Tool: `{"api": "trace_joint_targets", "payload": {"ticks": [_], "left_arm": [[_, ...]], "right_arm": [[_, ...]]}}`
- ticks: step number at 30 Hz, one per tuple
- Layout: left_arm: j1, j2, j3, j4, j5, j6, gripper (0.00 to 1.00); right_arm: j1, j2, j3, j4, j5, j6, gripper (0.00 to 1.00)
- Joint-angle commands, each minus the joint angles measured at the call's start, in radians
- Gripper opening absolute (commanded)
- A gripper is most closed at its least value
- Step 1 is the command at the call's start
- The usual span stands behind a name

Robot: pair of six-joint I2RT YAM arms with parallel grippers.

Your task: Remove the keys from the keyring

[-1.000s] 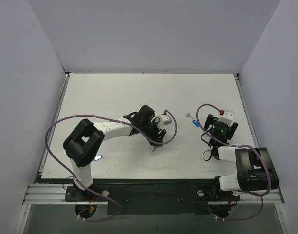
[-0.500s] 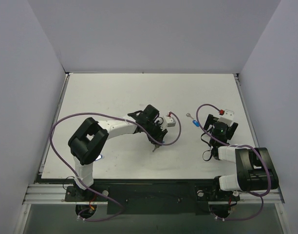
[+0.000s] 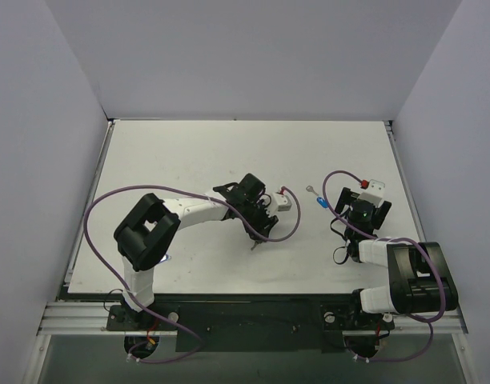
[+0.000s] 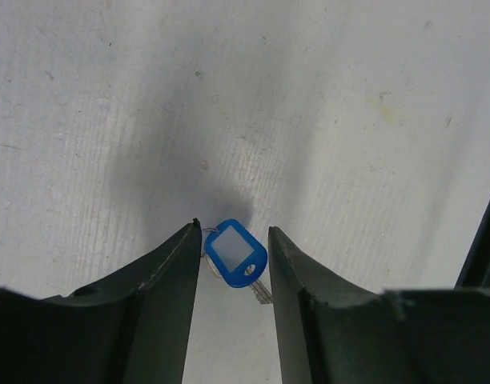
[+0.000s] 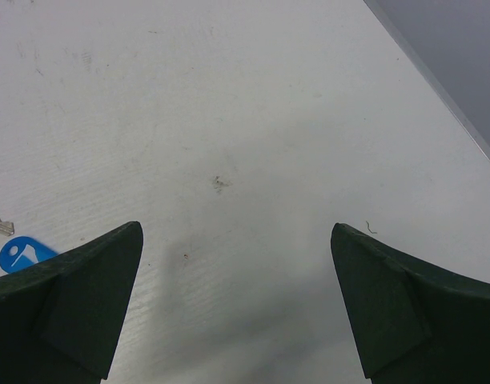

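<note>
The blue-capped key (image 4: 235, 253) sits right at the tips of the left tool (image 4: 233, 226), its cap facing the wrist camera and its silver blade running back between the two fingers. A sliver of the keyring (image 4: 205, 236) shows at the cap's left edge, so we judge this key is not yet off its loop. The left tool is closing in on the cap from both sides but has not yet pinched it. The key is still resting on the counter (image 4: 349, 120). A second blue key (image 5: 21, 254) lies loose on the counter just beside the right tool (image 5: 235, 226), and we see no ring on it. That tool is spread wide apart, holds nothing, and is parked low on the right side, well apart from the left one. We read the step in hand as securing the key that is on the ring. The next move calls for the free right tool to come across and catch the thin loop, a very small target, once the left holds the cap steady so the ring can be worked off.
</note>
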Motion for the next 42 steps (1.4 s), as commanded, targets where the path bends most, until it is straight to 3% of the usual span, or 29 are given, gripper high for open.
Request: {"api": "trace_joint_targets", "payload": {"ticks": [1, 9, 16, 28, 32, 37, 42], "left_arm": [[-0.005, 0.019, 0.062, 0.005, -0.004, 0.010, 0.49], [-0.022, 0.064, 0.112, -0.020, -0.013, 0.012, 0.45], [-0.022, 0.070, 0.123, -0.032, -0.020, 0.010, 0.32], [-0.017, 0.071, 0.148, -0.076, -0.053, -0.008, 0.30], [-0.017, 0.071, 0.151, -0.083, -0.053, -0.005, 0.23], [-0.017, 0.073, 0.167, -0.142, -0.033, 0.023, 0.00], [-0.019, -0.002, 0.167, -0.172, -0.061, -0.040, 0.00]], "right_arm": [[0.007, -0.005, 0.013, 0.056, 0.017, -0.001, 0.98], [0.007, -0.004, 0.013, 0.056, 0.015, -0.001, 0.97], [0.007, -0.004, 0.012, 0.058, 0.017, -0.001, 0.97], [0.007, -0.005, 0.013, 0.058, 0.017, -0.003, 0.97], [0.006, -0.005, 0.013, 0.056, 0.015, -0.001, 0.97], [0.007, -0.005, 0.013, 0.056, 0.017, 0.000, 0.97], [0.007, -0.010, 0.010, 0.059, 0.030, 0.003, 0.99]]}}
